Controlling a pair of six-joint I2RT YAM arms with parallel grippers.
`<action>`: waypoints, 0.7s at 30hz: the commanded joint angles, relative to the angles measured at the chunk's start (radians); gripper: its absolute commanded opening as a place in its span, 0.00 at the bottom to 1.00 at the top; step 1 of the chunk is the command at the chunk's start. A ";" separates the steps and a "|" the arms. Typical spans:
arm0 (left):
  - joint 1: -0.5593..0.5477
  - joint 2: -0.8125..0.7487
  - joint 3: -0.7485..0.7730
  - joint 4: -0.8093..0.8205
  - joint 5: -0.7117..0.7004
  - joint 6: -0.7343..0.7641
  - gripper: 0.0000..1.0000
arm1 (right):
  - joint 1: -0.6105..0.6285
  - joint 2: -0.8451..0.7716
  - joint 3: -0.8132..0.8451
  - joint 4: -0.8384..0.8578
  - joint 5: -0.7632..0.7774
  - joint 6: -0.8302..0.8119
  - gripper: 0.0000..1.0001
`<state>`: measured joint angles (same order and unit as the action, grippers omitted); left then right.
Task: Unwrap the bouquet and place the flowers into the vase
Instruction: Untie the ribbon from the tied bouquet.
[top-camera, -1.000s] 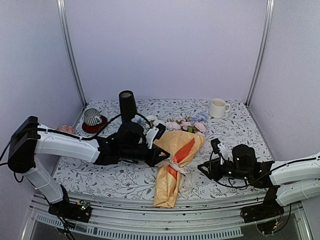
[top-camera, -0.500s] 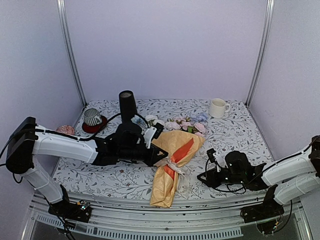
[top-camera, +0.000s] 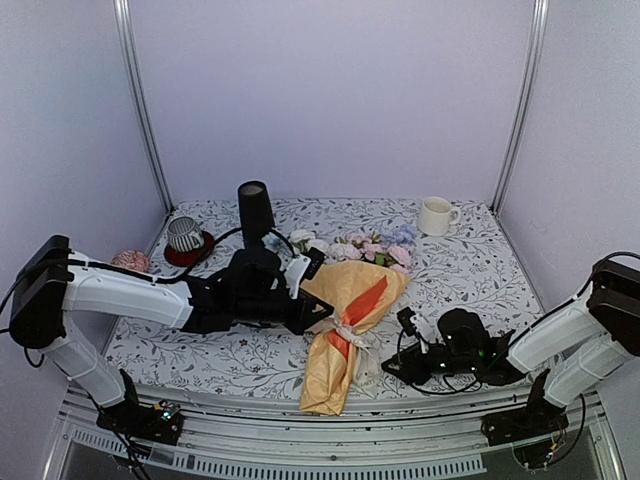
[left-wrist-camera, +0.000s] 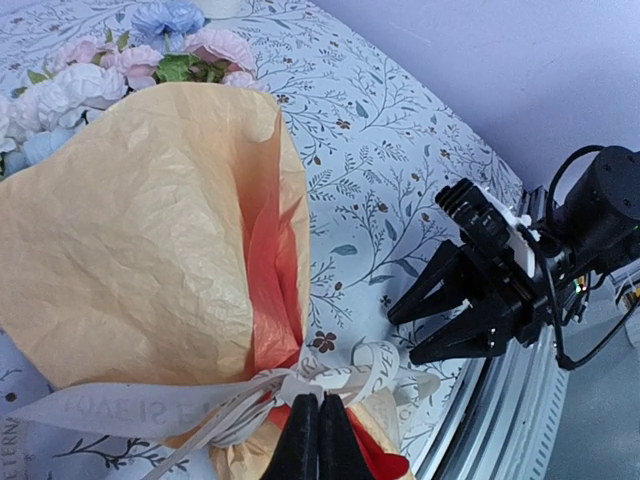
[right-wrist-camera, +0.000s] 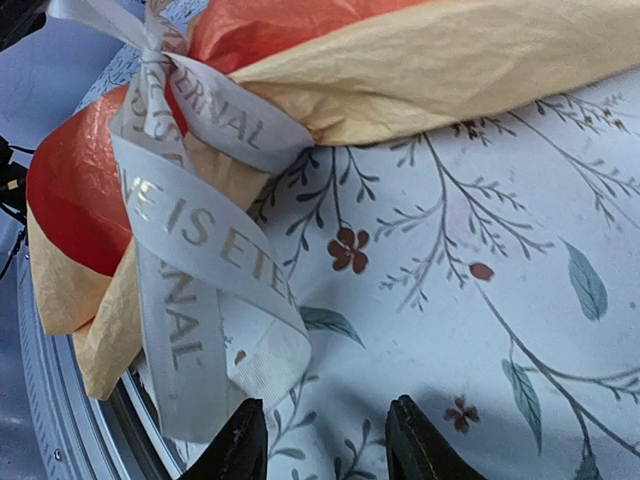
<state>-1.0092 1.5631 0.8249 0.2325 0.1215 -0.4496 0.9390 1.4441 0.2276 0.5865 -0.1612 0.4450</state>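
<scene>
At centre-left of the overhead view my left gripper (top-camera: 320, 311) has barely shifted in the last second. It is closed tight, tips right at the knot of the ribbon (left-wrist-camera: 330, 378), though I can't tell if a strand is actually pinched. Just behind that arm, upper left of centre, the black vase (top-camera: 254, 210) stands upright and has nothing in it. The bouquet (top-camera: 350, 305) lies mid-frame, still wrapped and tied. It has slid only a touch toward the lower left, with its flowers (top-camera: 372, 248) pointing toward the back. The real change is on the right: my right gripper (top-camera: 390, 363) has travelled left along the table and now sits low, just beside the ribbon's loose loop. Its jaws are partly spread with nothing between them, and in its own camera the loop hangs just ahead of the left finger (right-wrist-camera: 240, 445). I read this as the set-up for pulling the bow undone, so the unwrapping has not begun. The table (top-camera: 470, 265) wears a white cloth printed with leafy sprigs. A striped cup (top-camera: 184, 233) on a red saucer stands at its far left, and a white mug (top-camera: 434, 215) at the far right. Plain lilac walls and two metal posts (top-camera: 140, 110) close in the room.
</scene>
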 joint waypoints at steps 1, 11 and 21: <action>-0.012 -0.031 -0.013 0.030 -0.008 0.001 0.00 | 0.029 0.076 0.067 0.038 0.019 -0.029 0.43; -0.011 -0.032 -0.013 0.027 -0.005 0.005 0.00 | 0.045 0.170 0.159 0.029 0.024 -0.062 0.39; -0.011 -0.024 -0.002 0.029 0.005 0.001 0.00 | 0.046 0.136 0.171 0.015 0.039 -0.086 0.11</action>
<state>-1.0092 1.5616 0.8196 0.2344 0.1215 -0.4496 0.9756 1.6051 0.3862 0.6075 -0.1429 0.3714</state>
